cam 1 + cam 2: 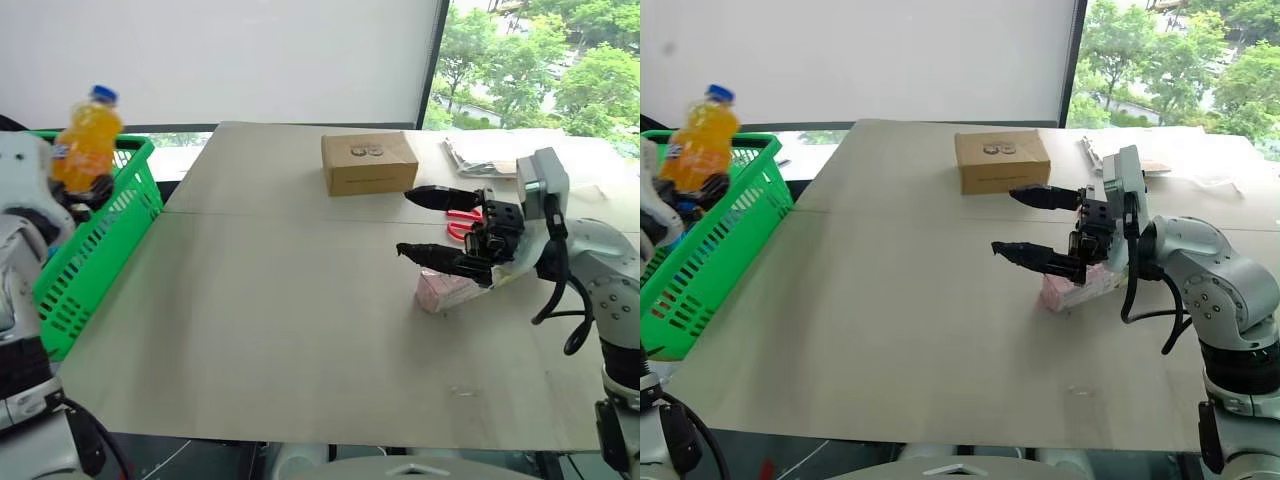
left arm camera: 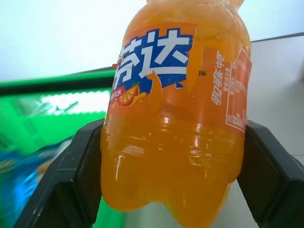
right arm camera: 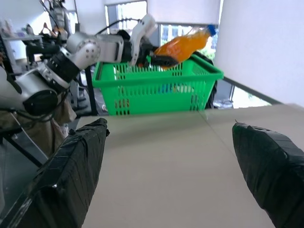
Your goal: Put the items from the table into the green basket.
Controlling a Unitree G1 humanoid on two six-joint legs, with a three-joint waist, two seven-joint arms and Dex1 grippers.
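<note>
One green basket [image 1: 95, 255] stands at the far left of the counter [image 1: 280, 330], a bright plastic box with lattice sides, a solid rim and sloping walls. Through the lattice in the right wrist view a blue shape lies inside it, too blurred to name. Above the basket's rim the left gripper [image 1: 88, 188] holds the soda bottle [image 1: 85, 140], its black fingers [image 2: 76, 180] clamped on either side of the lower body. The bottle is clear ribbed plastic full of orange drink, with a blue cap and a blue-and-orange label, and it leans far over; it hangs over the basket opening, not resting in it.

The counter is a wide, flat, light tan surface of two panels with a straight seam running left to right across it. On the far panel sits a plain brown cardboard box [image 1: 368, 163], closed, with a small printed mark on its top. To the right lies the pink carton pack [image 1: 445, 290], a printed rectangular pack lying flat on the near panel. The right gripper [image 1: 425, 225] hovers over the pack's left end, its two tapered black fingers [image 1: 440, 197] spread wide apart and pointing left, holding nothing. Just behind that hand are red scissor handles [image 1: 462, 222], and farther right a stack of papers [image 1: 490, 152] near the window edge.
</note>
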